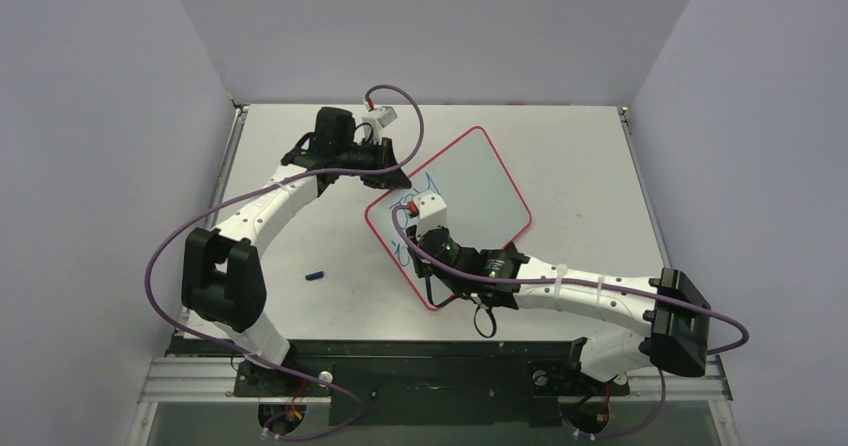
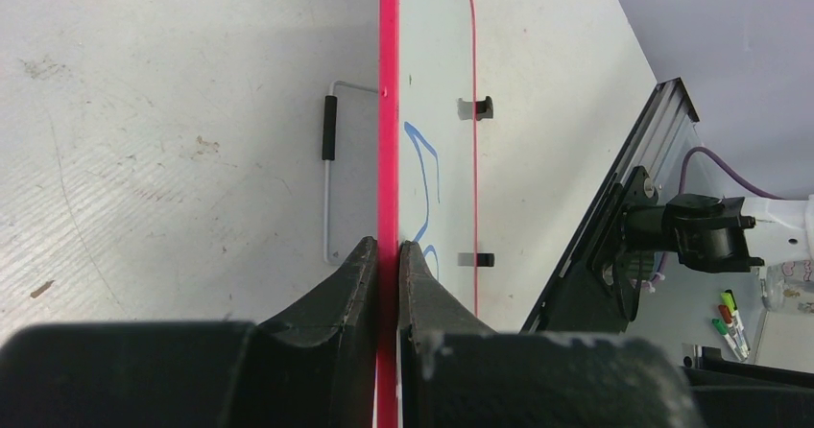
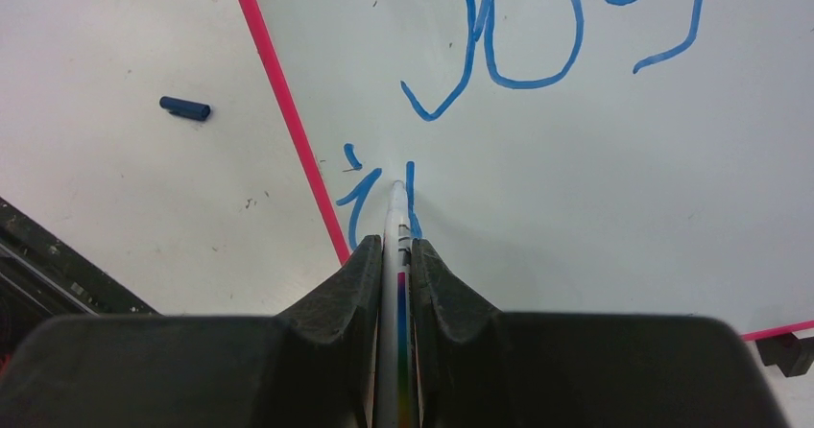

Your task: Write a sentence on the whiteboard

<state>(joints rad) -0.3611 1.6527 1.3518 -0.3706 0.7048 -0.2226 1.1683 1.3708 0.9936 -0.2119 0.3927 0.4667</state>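
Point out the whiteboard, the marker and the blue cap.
whiteboard (image 1: 485,181): top external view, bare white surface.
marker (image 3: 395,212): right wrist view, barrel just behind the tip.
blue cap (image 3: 184,108): right wrist view, its middle.

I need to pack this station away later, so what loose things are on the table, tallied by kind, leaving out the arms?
whiteboard: 1
marker: 1
blue cap: 1
Total: 3
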